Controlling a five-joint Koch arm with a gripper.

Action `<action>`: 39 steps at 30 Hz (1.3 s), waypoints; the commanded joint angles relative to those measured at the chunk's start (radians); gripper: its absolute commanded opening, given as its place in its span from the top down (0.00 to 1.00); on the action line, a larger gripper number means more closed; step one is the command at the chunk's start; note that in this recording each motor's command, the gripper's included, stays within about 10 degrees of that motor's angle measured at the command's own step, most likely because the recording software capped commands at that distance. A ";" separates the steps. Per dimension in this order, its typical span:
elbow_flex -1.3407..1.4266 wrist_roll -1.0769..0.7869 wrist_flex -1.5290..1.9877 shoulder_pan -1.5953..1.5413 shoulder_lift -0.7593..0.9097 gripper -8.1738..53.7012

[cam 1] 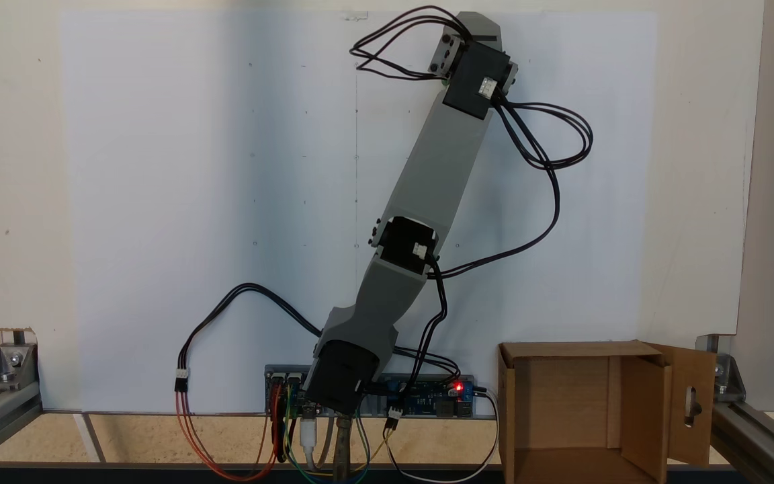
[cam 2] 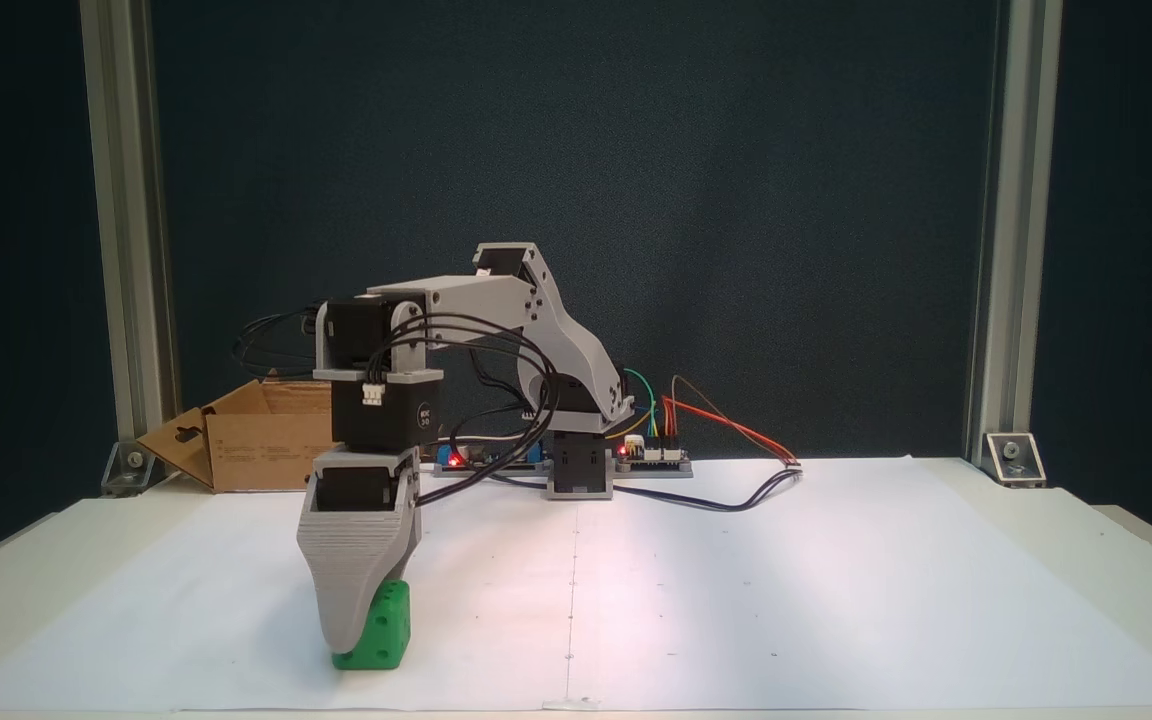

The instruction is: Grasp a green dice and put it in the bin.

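I have the gripper (cam 2: 356, 640) down at table (cam 2: 836, 600) level with its grey finger right against the dice (cam 2: 381, 630), which sits on the white paper just behind and to the right of that finger in this fixed view. Only one jaw shows, so I cannot tell whether the dice is pinched or merely touched. The bin (cam 2: 256, 445) stands well apart, back beside the arm's base, so the carry, I judge, runs back toward the base.

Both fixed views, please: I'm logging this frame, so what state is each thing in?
green dice: on the white paper, partly behind the gripper's grey finger.
gripper: down at the dice; open or shut cannot be told.
bin: open, flaps out, nothing seen inside.
red board lights: lit.
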 commanded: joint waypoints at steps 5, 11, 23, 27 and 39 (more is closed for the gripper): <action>-0.017 0.046 -0.012 0.002 0.017 0.20; -0.006 0.046 -0.015 0.002 0.011 0.23; 0.044 0.046 -0.066 0.003 0.002 0.28; 0.051 0.046 -0.080 0.005 0.002 0.32; 0.063 0.052 -0.097 0.041 0.002 0.68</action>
